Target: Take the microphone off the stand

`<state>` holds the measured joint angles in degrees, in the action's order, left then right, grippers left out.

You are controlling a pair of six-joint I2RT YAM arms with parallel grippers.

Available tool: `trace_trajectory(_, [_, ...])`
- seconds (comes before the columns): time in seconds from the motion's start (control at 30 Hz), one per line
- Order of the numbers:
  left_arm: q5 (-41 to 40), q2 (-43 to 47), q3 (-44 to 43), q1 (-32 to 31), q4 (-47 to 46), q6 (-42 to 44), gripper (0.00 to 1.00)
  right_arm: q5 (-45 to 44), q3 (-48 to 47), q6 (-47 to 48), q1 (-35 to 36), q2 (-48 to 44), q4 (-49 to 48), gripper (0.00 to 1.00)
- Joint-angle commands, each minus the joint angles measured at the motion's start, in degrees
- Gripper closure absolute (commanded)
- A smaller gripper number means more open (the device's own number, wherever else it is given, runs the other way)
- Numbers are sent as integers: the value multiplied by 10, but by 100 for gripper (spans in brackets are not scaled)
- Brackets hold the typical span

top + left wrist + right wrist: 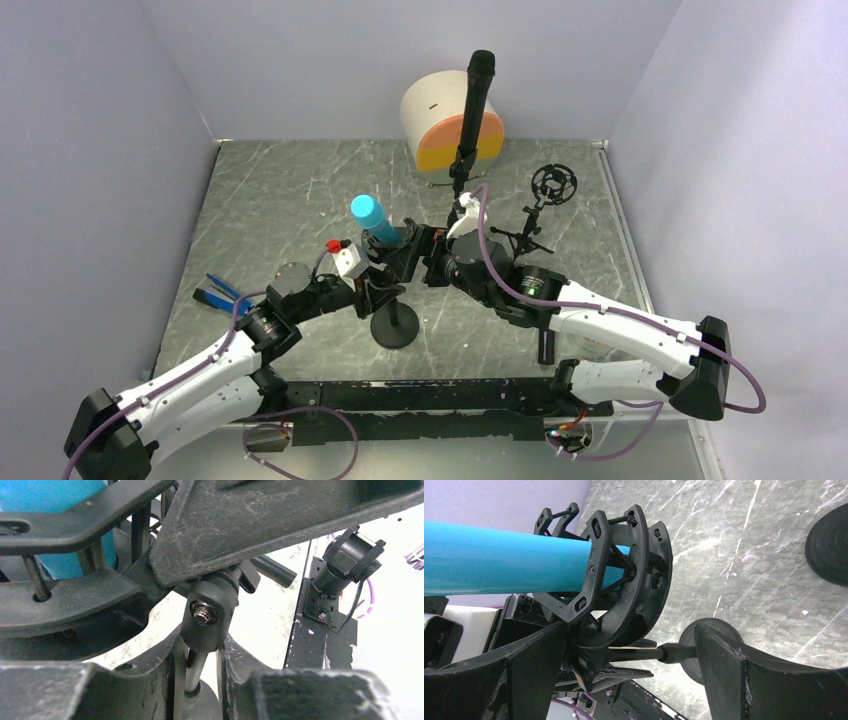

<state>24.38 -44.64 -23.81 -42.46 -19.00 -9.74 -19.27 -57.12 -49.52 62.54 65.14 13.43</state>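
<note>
Blue microphone (pixel 368 212) sits in its shock mount (pixel 624 580), tilted up and to the left, on top of the round-base stand (pixel 393 327) mid-table. Not removed yet. The mic body runs through the mount's rings. Both arms converge on the mount, one from each side.

Left gripper (pixel 196 655): high on the stand, fingers (pixel 100 690) on either side of the thin pole, just under the swivel joint (pixel 206 612). The opening is narrow, with a sliver of gap showing on each side of the pole. Looks like it isn't pinching.

Right gripper (pixel 631 635): jaws wide apart, straddling the bottom of the shock mount where it meets the pole. Nothing held. Can't tell whether either finger touches the mount.

Rest of the table (pixel 270 190):
- Black microphone (pixel 478 85) upright on a second stand at the back, in front of a white, orange and yellow cylinder (pixel 430 110).
- Empty shock mount on a small tripod (pixel 553 183) at right.
- Blue-handled tool (pixel 220 293) near the left edge, beside the left arm.
</note>
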Motion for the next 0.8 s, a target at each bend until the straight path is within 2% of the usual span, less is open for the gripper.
trace_trajectory(0.0, [10,17,-10,-3,-11,14,76,-9,8,23,0,14,78,2])
trace_trajectory(0.13, [13,27,-7,-3,-1,38,96,-11,8,23,-1,14,78,2])
trace_trajectory(0.17, [14,28,-6,-3,1,43,97,-11,8,23,0,14,78,2])
trace_trajectory(0.77, [4,12,2,-3,47,63,97,6,39,4,0,31,77,2])
